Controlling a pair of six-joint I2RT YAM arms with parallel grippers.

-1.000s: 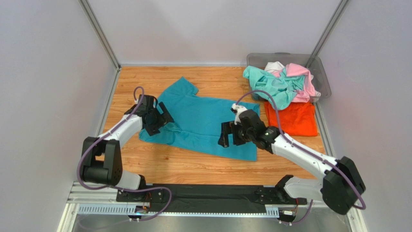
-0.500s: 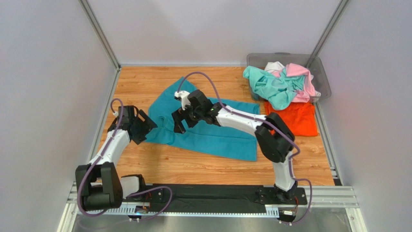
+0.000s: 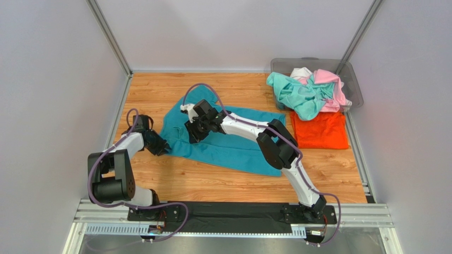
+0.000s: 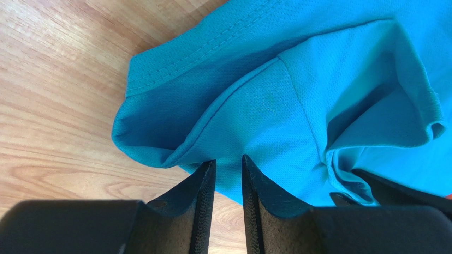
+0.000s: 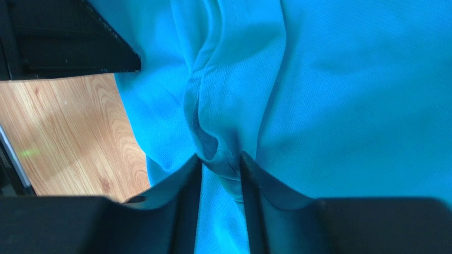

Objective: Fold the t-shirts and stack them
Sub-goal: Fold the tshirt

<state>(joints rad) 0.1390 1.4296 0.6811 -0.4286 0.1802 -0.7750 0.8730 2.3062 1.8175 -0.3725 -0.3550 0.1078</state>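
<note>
Left wrist view: my left gripper (image 4: 225,169) has its jaws drawn nearly together on a fold of the teal-blue t-shirt (image 4: 297,95), right beside a hem and a stitched seam, with bare table (image 4: 58,79) just past the cloth. My right gripper (image 5: 220,161) is likewise pinched on a bunched ridge of the same shirt. I think it is near a sleeve seam, though the close view is too tight to be sure.

From above, the shirt lies spread across the middle of the table. My left grip is at its corner nearest the table's left edge, and my right grip is a little further in on that side.

The cloth is light, soft and limp. It will sag and wrinkle from any single hold, and thin layers may slip out of a shallow pinch. I judge that hems and seams, where it is doubled, are the better places to hold.

The orange t-shirt (image 3: 318,129) lies flat by the right edge. The mint-green (image 3: 297,95), pink (image 3: 329,79) and white (image 3: 301,71) t-shirts are heaped in and over the bin (image 3: 350,74) at the far right corner.
</note>
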